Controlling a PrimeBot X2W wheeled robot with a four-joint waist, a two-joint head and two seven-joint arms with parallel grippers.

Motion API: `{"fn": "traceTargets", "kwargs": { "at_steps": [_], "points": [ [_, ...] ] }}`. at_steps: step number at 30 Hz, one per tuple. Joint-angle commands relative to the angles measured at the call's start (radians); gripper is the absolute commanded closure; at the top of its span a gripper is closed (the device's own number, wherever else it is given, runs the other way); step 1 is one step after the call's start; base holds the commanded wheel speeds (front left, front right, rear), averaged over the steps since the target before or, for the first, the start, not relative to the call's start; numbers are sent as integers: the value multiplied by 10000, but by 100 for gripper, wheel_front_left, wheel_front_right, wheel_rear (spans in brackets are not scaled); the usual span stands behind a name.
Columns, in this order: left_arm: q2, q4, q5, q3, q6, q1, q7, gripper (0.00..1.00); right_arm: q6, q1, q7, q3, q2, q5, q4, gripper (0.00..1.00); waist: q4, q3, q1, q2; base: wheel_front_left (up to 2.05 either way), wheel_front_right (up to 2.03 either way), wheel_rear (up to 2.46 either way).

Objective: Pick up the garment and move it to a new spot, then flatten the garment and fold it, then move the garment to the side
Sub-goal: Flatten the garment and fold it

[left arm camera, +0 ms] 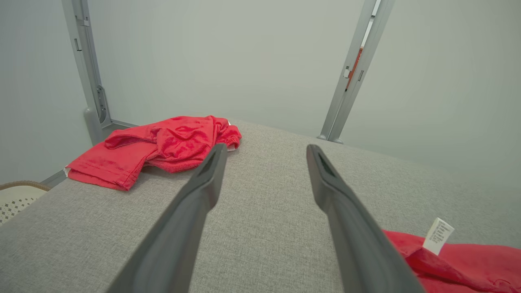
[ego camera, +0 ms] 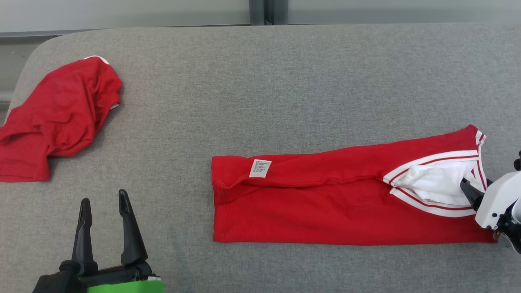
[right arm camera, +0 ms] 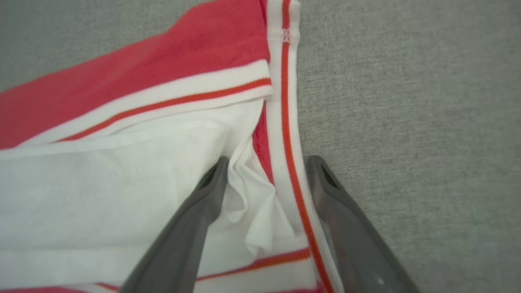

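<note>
As it lies, garment [ego camera: 317,215] spans left-right, collar [ego camera: 431,158] rightward.

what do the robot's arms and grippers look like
The left gripper has two long, tapering black fingers on a black base, with a bright green cover below it. The right gripper has matching dark grey fingers, each with a slot-like recess near the tip, on a glossy white wrist housing.

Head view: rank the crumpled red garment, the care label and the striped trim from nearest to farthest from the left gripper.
From the left gripper:
1. crumpled red garment, upper left
2. care label, centre
3. striped trim, far right
</note>
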Motion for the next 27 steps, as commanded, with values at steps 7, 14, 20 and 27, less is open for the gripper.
{"fn": "traceTargets", "kwargs": {
  "at_steps": [7,14,20,27],
  "points": [
    [3,123,-202,-30,4,-158,0,0,71,568,177,878,-131,1365,-241,100,313,-283,1,0,0,0,0],
    [3,202,-296,23,-54,104,0,0,31,641,-496,504,-1582,2135,-320,100,332,-675,1,0,0,0,0],
    [3,124,-203,115,-111,206,-2,0,33,927,-619,-548,-3153,2621,180,100,356,-886,1,0,0,0,0],
    [4,34,-279,304,-22,277,0,0,36,1204,64,-1069,-3993,3184,-975,100,165,-988,1,0,0,0,0]
  ]
}}
